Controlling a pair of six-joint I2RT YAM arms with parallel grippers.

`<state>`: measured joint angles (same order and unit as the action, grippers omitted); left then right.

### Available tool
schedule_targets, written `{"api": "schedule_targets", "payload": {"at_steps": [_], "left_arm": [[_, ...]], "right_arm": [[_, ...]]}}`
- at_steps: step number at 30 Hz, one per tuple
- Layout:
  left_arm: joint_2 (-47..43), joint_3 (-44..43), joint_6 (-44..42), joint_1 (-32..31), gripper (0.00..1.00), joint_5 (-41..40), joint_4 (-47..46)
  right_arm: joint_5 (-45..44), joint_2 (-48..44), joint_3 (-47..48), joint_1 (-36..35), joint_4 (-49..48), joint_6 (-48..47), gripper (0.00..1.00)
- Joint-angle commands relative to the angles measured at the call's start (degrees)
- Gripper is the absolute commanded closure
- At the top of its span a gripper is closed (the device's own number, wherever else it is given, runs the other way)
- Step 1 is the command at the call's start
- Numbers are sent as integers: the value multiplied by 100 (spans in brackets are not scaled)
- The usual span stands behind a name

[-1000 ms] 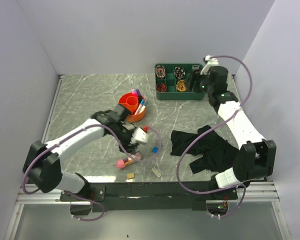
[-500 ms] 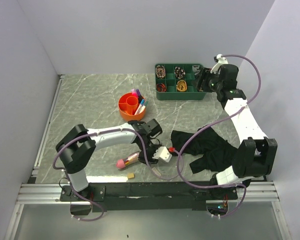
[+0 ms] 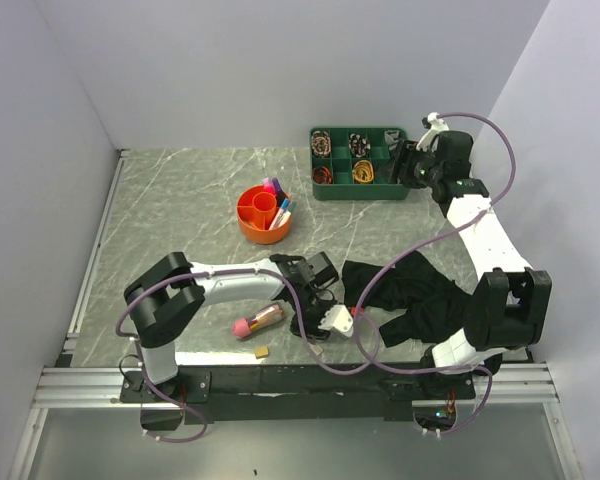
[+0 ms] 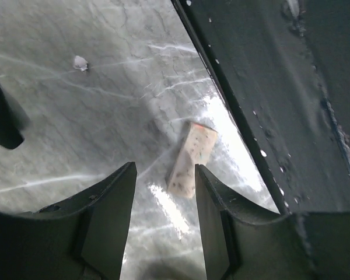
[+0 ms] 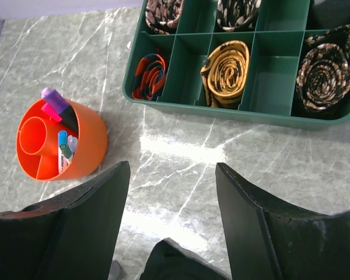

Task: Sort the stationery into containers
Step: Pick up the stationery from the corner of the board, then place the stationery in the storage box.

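**Item 1.** Left tool (image 4: 164,169): fingers spread, nothing pinched. We place it low over the worktop (image 4: 93,105) at the near edge, its arm folded back on itself.

**Item 2.** Flat beige eraser (image 4: 191,160): it lies just ahead of the gap between those fingers, nearer the right-hand one. We cannot tell whether they touch. Its far end comes close to the black rail (image 4: 291,116) that bounds the worktop, so room is tight on that side. Bare marble opens on the other side.

**Item 3.** Pink tube-like case (image 3: 258,320): it lies flat, just left of the left arm's wrist.

**Item 4.** Second small eraser (image 3: 262,351): near the front edge, just nearer us than the case.

**Item 5.** Orange organiser (image 5: 90,140): upright at mid-worktop with marble all round it. It holds a purple marker (image 5: 54,98) plus pink and blue-capped pens in its outer sections.

**Item 6.** Right tool (image 5: 172,166): fingers spread wide, gripping nothing. It hangs at the right end of the green tray (image 5: 221,114).

**Item 7.** The tray holds ribbon rolls (image 5: 227,70) in its cells and sits at the far right, near the back wall.

**Item 8.** Black cloth (image 3: 420,300): heaped by the right arm's base, just right of the left tool.
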<state>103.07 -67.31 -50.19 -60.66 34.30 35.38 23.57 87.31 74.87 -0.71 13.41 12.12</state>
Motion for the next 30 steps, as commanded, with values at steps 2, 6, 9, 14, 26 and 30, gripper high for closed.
{"api": "schedule_targets", "payload": {"at_steps": [2,6,9,14,26,30], "left_arm": [[179,314,352,-191,50,-178,-496],[82,560,536,-253,50,-205,-593],[73,684,642,-297,50,-284,-716],[214,746,748,-376,54,-346,-822],[-533,-843,273,1098,99,84,617],[-595,-2021,1393,2521,99,1024,121]], "right_arm": [[174,-56,10,36,-23,-61,32],[218,-82,-78,185,-23,-70,32],[253,-91,-148,185,-31,-8,32],[280,-82,-166,185,-31,19,32],[121,-249,71,177,566,-236,34],[112,-346,19,177,488,-236,34]]}}
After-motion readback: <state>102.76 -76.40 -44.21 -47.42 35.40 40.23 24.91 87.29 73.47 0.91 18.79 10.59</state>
